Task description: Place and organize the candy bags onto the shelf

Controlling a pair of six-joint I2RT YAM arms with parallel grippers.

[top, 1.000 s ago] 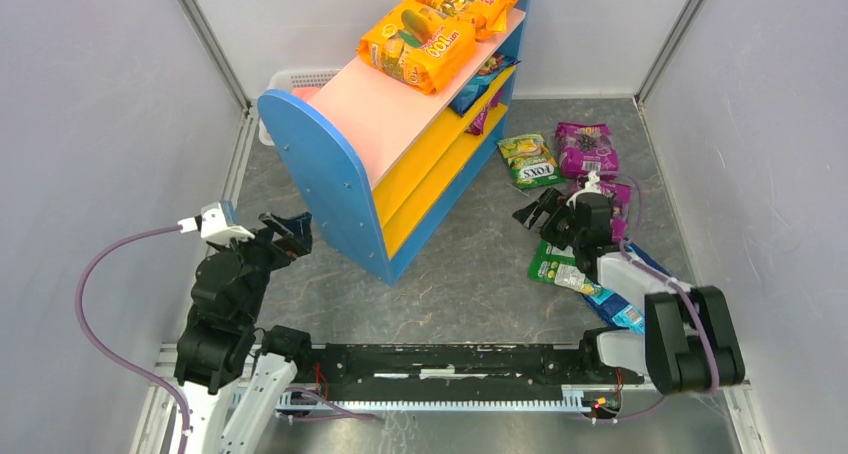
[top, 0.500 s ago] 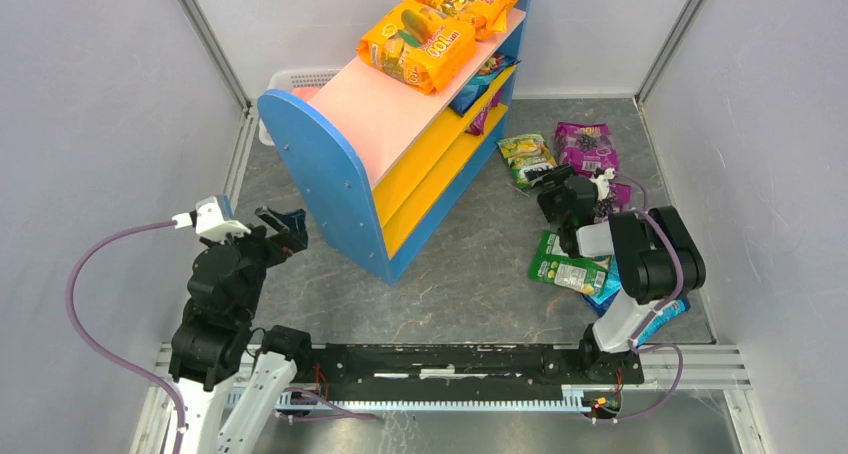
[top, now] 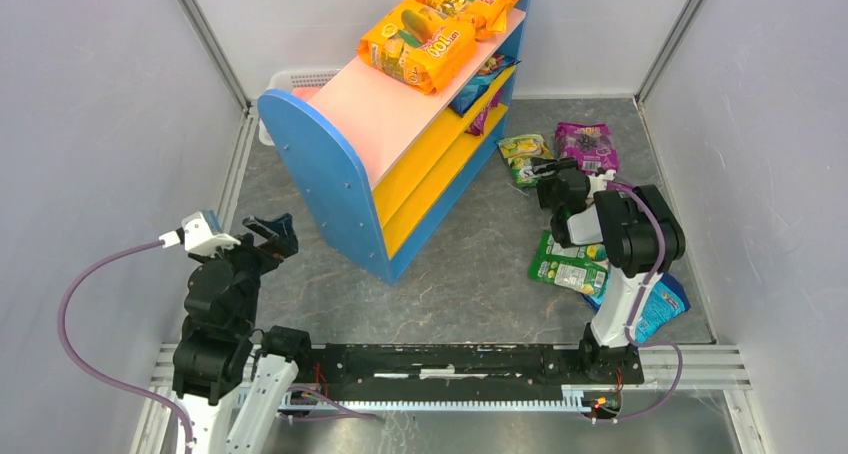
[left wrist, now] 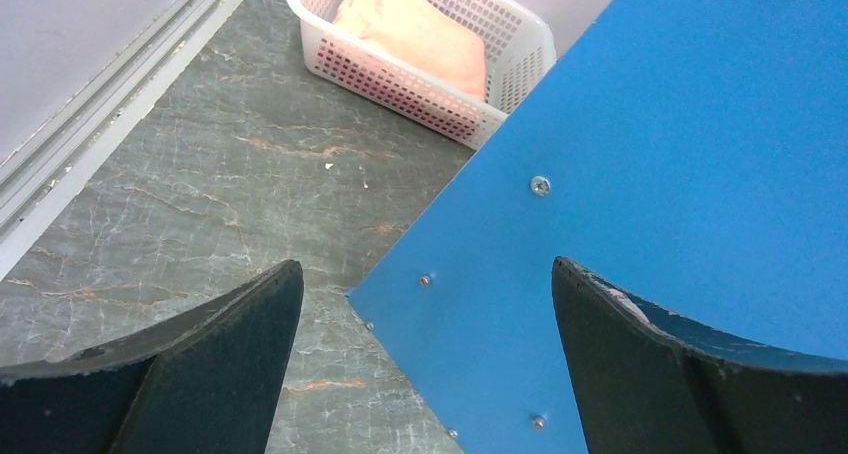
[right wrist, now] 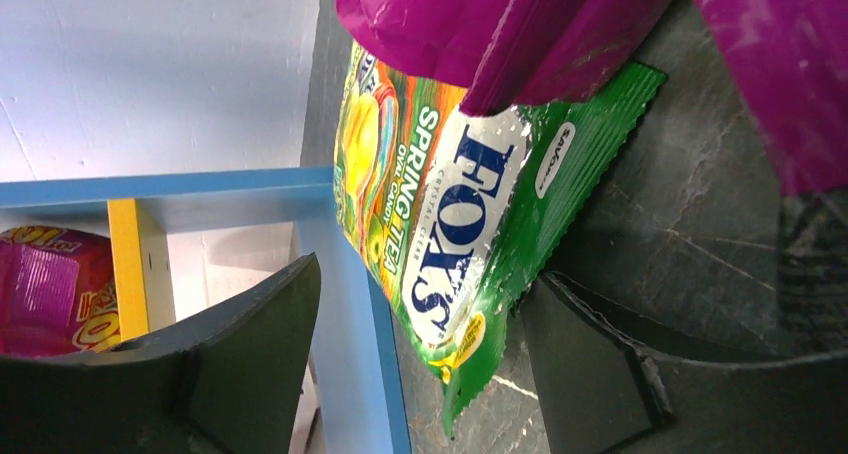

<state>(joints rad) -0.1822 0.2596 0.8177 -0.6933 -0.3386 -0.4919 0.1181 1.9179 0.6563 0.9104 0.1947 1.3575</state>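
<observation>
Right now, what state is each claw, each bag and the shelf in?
Left claw, open, empty.
Right claw, open, straddling green Fox's bag on the floor.
Two orange bags, lying on the shelf top.
Purple bag, flat on the floor.
Second green bag, flat on the floor.
Shelf, upright.
White basket, upright, something pale inside.

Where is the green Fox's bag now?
Top view: the green bag lies on the table right of the shelf, beside the purple bag, before the right gripper.
</observation>
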